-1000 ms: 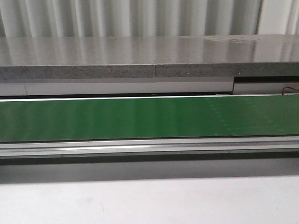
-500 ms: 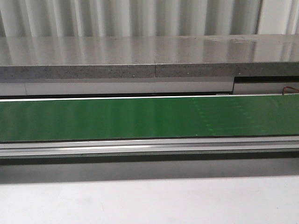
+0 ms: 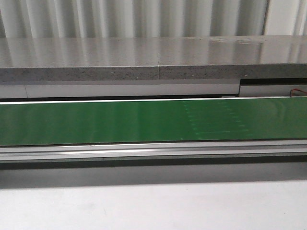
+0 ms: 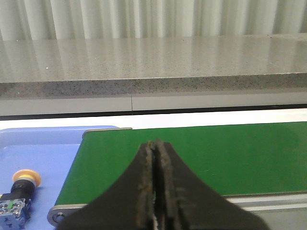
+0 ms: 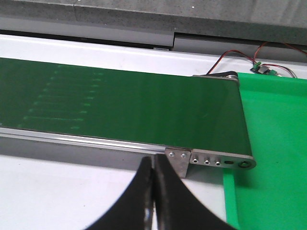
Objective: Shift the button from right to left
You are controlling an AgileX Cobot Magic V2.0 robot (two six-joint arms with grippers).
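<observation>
The button [image 4: 18,195] is seen lying on a blue tray [image 4: 53,153] beside the closed, empty left gripper [image 4: 157,189]; the right gripper [image 5: 153,191] is likewise closed.

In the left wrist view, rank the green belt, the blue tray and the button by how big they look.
1. Green belt, largest.
2. Blue tray, though the frame edge cuts it off.
3. Button, by far the smallest.
</observation>
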